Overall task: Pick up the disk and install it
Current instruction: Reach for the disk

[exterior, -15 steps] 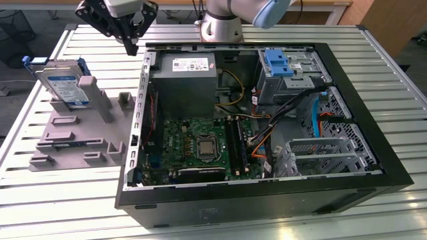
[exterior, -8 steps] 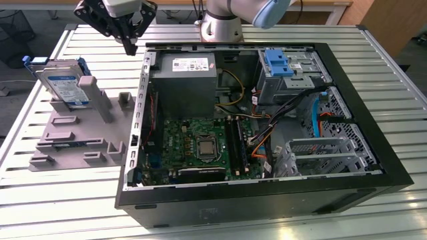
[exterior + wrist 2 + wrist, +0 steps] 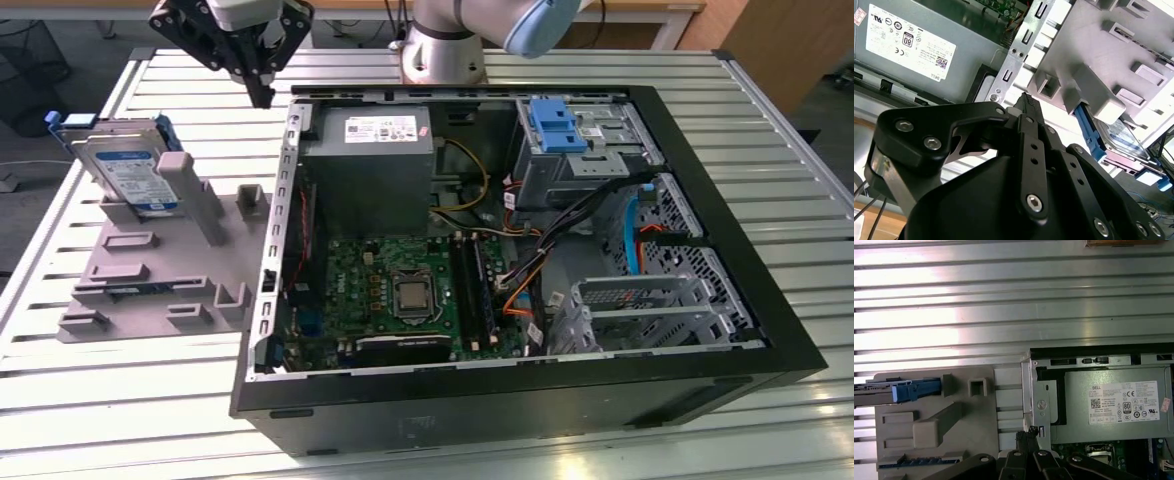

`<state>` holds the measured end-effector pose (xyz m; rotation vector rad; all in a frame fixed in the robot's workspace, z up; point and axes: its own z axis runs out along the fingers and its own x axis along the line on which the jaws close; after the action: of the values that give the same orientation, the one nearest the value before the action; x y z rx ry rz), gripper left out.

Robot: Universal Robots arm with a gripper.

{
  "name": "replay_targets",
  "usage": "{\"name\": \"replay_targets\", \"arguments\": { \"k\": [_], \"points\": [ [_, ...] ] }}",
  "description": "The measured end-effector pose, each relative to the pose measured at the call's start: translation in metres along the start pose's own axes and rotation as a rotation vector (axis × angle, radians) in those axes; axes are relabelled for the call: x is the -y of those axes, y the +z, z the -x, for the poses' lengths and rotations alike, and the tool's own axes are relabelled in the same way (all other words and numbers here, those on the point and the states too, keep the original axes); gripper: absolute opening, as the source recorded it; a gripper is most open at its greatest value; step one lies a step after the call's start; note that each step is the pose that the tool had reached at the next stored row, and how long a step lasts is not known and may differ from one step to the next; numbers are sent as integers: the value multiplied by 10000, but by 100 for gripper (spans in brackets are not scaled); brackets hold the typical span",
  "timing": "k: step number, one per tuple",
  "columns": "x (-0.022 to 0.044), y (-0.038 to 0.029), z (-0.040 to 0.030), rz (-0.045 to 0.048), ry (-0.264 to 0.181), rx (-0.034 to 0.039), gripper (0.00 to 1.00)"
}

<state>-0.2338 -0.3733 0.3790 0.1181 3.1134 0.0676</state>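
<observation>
The pincer (image 3: 260, 93) hung clenched, holding nothing, near the white-stickered power supply (image 3: 367, 175), well apart from the blue-and-white-labelled disk (image 3: 131, 172) in its grey holder (image 3: 160, 285).

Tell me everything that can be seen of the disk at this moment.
The disk is a flat silver hard drive with a white-and-blue label, framed by a blue plastic bracket. It stands on edge, slightly tilted, in the grey fixture tray on the exterior view's left, outside the computer case. A grey post of the tray seems to prop it. The gripper hangs apart from it, near the case's corner, holding nothing.
</observation>
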Motion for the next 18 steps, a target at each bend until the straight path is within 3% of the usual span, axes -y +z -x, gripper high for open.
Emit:
{"name": "replay_targets", "arguments": {
  "k": [12,18],
  "points": [
    [-28,1,-29,0,1,0,11],
    [-44,1,-112,0,-1,1,11]
  ]
}}
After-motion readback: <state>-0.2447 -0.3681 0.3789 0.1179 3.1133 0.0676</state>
